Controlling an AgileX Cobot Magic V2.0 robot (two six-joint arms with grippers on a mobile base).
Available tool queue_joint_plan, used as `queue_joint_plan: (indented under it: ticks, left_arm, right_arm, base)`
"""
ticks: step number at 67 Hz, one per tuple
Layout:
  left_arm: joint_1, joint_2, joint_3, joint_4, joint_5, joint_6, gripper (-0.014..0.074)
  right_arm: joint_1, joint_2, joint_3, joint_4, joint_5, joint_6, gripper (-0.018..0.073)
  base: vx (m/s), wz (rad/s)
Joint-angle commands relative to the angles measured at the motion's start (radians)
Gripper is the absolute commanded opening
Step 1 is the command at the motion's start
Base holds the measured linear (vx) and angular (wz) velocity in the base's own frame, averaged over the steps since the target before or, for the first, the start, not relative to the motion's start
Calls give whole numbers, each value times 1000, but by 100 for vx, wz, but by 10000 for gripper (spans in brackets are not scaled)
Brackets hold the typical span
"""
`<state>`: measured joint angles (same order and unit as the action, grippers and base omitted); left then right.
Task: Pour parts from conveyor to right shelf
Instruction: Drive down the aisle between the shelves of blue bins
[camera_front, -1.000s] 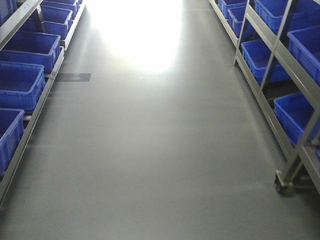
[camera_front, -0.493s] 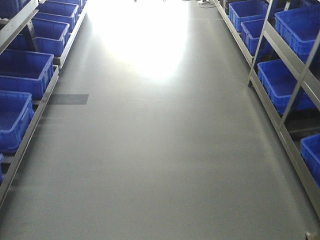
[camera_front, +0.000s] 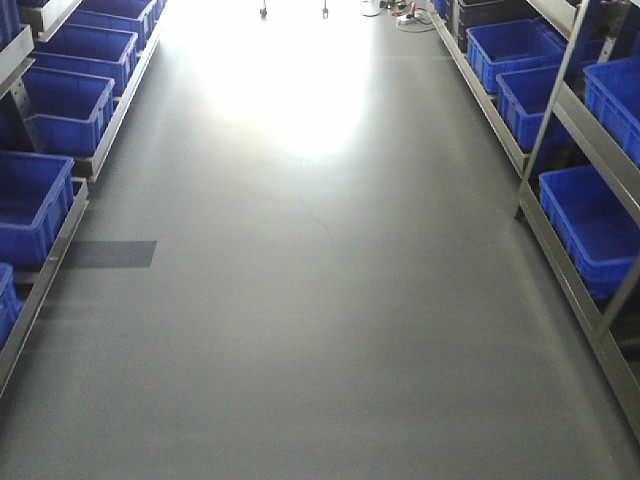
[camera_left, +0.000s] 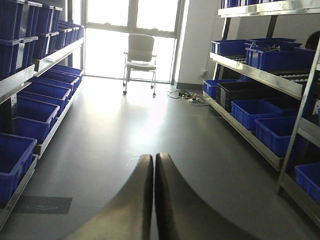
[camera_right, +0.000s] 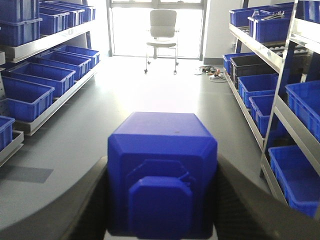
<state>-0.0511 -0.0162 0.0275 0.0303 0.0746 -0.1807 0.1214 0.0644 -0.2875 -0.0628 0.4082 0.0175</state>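
Part (camera_right: 162, 137), blue, sits pinched in right gripper (camera_right: 161, 172); left gripper (camera_left: 153, 160) pressed together.

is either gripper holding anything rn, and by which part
The right gripper holds the blue block, clamped across its left and right side faces. The left gripper is shut with nothing between its fingers.

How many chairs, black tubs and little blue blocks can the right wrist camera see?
chair: 1
black tub: 1
blue block: 1
Total: 3
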Motion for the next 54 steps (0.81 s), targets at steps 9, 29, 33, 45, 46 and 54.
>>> queue_joint_plan:
  ticks: [9, 29, 33, 45, 46, 54]
  left_arm:
    - [-5, -9, 22, -9, -75, -4, -6]
    - [-5, -9, 22, -9, -75, -4, -6]
    - [-5, -9, 22, -9, -75, -4, -6]
    - [-5, -9, 22, -9, -75, -4, -6]
    - [-5, -9, 22, -9, -75, -4, -6]
    - [-5, -9, 22, -9, -75, -4, -6]
  right_arm:
    - [2, 15, -26, -6, -80, -3, -4]
    - [2, 15, -26, -6, -80, -3, -4]
    - [2, 15, -26, -6, -80, -3, -4]
    - [2, 15, -26, -6, -80, -3, -4]
    - [2, 15, -26, -6, -80, -3, -4]
    - [2, 15, -26, -6, -80, -3, -4]
  base:
    - [67, 2]
    - [68, 6]
    - [66, 5]
    - [63, 2]
    - [61, 0]
    - [60, 1]
